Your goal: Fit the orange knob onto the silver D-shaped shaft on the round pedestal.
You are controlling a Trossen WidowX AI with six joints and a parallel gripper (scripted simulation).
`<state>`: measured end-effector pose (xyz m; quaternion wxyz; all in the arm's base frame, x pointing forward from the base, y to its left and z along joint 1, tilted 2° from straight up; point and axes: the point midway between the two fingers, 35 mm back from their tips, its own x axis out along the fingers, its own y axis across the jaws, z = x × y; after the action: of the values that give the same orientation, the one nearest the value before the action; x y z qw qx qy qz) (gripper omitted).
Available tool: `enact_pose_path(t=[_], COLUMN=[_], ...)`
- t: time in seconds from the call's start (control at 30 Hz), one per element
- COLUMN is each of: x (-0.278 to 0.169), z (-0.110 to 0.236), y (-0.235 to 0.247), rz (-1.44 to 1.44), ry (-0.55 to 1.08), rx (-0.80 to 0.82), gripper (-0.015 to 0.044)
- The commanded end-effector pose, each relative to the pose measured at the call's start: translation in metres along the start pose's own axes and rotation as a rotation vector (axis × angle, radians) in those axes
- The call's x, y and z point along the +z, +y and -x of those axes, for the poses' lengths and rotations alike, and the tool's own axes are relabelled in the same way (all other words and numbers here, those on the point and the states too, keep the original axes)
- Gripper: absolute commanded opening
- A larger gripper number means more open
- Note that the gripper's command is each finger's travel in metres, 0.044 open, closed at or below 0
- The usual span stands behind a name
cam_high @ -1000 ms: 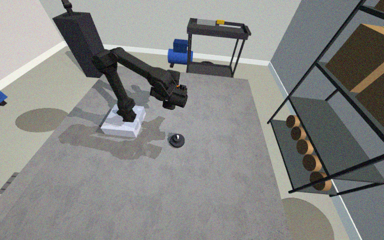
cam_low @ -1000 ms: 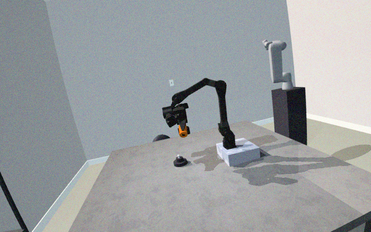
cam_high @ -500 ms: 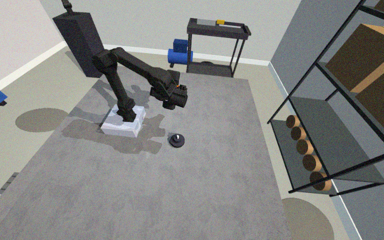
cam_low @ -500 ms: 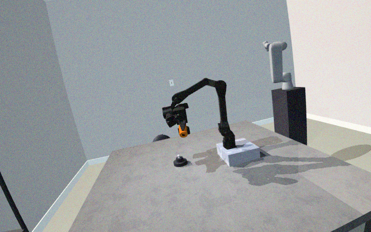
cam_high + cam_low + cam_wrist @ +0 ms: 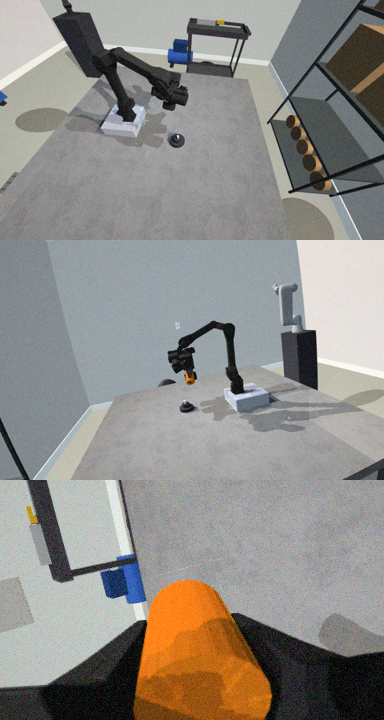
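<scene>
The orange knob (image 5: 189, 379) (image 5: 190, 635) is held between the two black fingers of my gripper (image 5: 190, 376) (image 5: 189, 625), which is shut on it. In the exterior view the knob hangs tilted, and its lower end shows a small dark hole; the hole's flat side is too small to make out. In the wrist view the hole is hidden. The dark round pedestal (image 5: 181, 144) (image 5: 186, 409) stands on the table, with the silver shaft (image 5: 177, 136) (image 5: 185, 402) upright on top. The knob is well above the pedestal and apart from it. The shaft's flat side cannot be told clearly.
The arm stands on a white block (image 5: 118, 130) (image 5: 253, 403) beside the pedestal, on the grey table (image 5: 198, 192) (image 5: 169, 443). Beyond the table's edge are a dark cart (image 5: 216, 31), a blue tank (image 5: 176, 56) and a shelf rack (image 5: 334, 121).
</scene>
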<state>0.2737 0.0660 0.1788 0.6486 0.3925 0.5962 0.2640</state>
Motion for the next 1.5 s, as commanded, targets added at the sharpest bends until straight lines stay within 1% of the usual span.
enact_pose_path(t=[0.0, 1.13, 1.27, 1.47], x=[0.000, 0.000, 0.002, 0.007], z=[-0.006, -0.065, -0.071, -0.093], y=[-0.002, -0.043, -0.050, -0.074], rz=[0.007, 0.004, 0.004, 0.003], ry=[-0.004, -0.008, -0.009, -0.009], rx=[-0.085, -0.945, -0.946, -0.949], gripper=[0.0000, 0.0000, 0.0000, 0.0000])
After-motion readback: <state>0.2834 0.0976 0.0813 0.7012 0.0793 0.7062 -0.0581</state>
